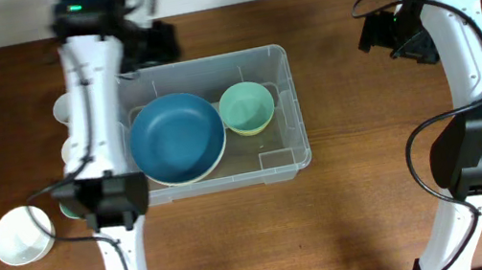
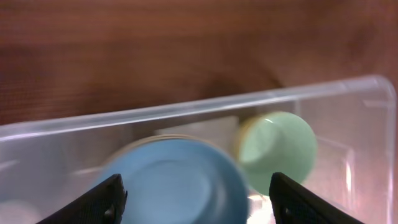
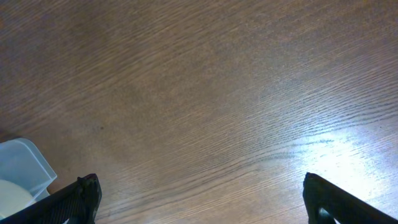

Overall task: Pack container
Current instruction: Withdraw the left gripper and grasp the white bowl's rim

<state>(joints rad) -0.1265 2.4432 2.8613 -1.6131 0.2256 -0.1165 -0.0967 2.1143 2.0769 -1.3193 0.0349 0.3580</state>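
Left hand (image 2: 198,186): released, fingers spread with nothing between them, hanging over the far rim of the container.
Container (image 1: 273,154): on the desk (image 1: 370,211), right under the left hand and reaching out ahead of it. It is well off to the side of the right hand.
Blue bowl (image 1: 178,137): in the container, just below the left hand, resting on a paler dish whose rim shows round it.
Green bowl (image 1: 246,107): also in the container, just beside the blue bowl, off toward one finger of the left hand.
Right hand (image 3: 200,182): spread wide and empty over bare desk. Only a corner of the container shows at the edge of its view.
White bowl (image 1: 22,235): out on the desk, well apart from the left hand, down by the base of that arm.
Half hidden: three small pieces beside the container, under the left arm. I cannot tell what they are.
Step in hand: I'd say the release end of a placing, as the blue bowl is seated and the hand above it is free.
Next move: probably lift clear of the rim and swing to the white bowl. The hand should come down with one finger inside its wall and clench. Floor room is short, so the bowl would likely have to nest in another.
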